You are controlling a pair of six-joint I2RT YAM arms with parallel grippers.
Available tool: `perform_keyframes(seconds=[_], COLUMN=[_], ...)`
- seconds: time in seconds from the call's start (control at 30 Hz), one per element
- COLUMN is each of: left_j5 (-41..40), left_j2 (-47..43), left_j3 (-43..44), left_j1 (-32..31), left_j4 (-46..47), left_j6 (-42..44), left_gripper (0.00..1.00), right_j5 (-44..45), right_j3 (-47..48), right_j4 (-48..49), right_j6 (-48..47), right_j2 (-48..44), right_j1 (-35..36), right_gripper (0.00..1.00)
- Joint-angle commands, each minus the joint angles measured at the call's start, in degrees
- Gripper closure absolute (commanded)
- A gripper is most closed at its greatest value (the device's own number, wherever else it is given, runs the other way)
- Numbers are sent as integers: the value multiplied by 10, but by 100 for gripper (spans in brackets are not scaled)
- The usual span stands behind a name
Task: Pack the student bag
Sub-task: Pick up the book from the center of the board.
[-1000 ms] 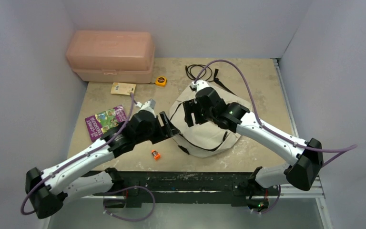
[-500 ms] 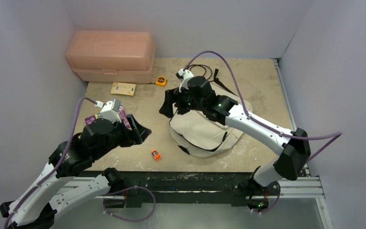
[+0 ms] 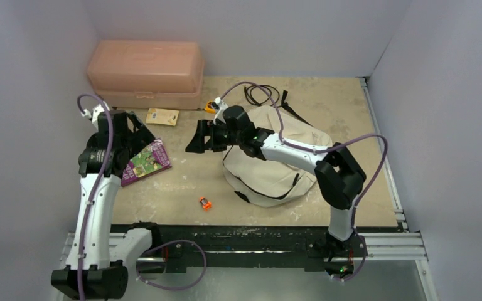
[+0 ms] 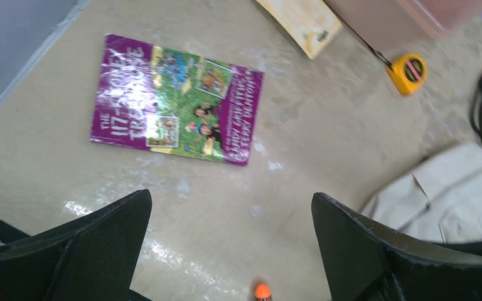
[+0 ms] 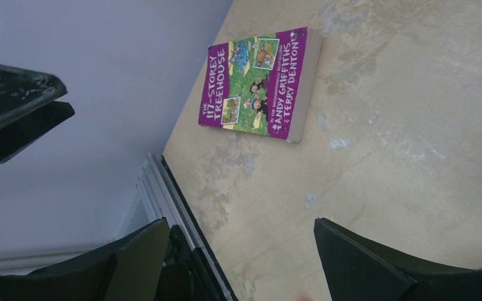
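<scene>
The student bag [image 3: 276, 169] is a beige soft backpack with black zipper lines, lying flat at centre right; its edge shows in the left wrist view [image 4: 452, 188]. My left gripper [image 3: 143, 133] hovers open above the purple book [image 3: 144, 161], with nothing between its fingers [image 4: 231, 195]. My right gripper [image 3: 196, 139] reaches left past the bag's left edge, open and empty above bare table [image 5: 241, 221]. The book [image 4: 176, 97] lies flat, cover up, and also shows in the right wrist view [image 5: 257, 81].
A pink plastic box [image 3: 145, 74] stands at the back left. In front of it lie a yellow card [image 3: 162, 116] and a yellow tape measure [image 4: 408, 72]. A small orange item [image 3: 205, 202] lies near the front edge. A black cable [image 3: 263, 94] coils behind the bag.
My left arm swung away from the bag to the left, over the book, and its jaws opened wider. My right gripper moved left off the bag.
</scene>
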Motion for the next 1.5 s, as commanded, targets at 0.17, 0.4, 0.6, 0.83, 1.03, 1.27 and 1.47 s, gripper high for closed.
perform_keyframes(seconds=[0.17, 0.4, 0.6, 0.83, 1.03, 1.27, 1.47], left_j5=[-86, -39, 83, 177, 257, 281, 277], left_j2=[125, 253, 317, 301, 254, 302, 339], left_j3=[-15, 11, -13, -58, -159, -160, -164], left_j1=[214, 302, 313, 316, 302, 281, 273], left_j4=[48, 87, 146, 175, 282, 275, 243], left_j6=[-18, 26, 39, -12, -66, -71, -88], left_gripper=[0, 1, 3, 1, 3, 8, 8], right_j5=[-38, -27, -58, -63, -40, -17, -31], right_j3=[144, 260, 335, 353, 408, 424, 440], right_j4=[94, 69, 68, 79, 64, 64, 61], right_j6=[60, 82, 96, 94, 102, 100, 96], right_j2=[142, 252, 324, 363, 417, 440, 449], right_j1=[6, 15, 20, 23, 35, 46, 55], right_gripper=[10, 10, 11, 12, 41, 52, 77])
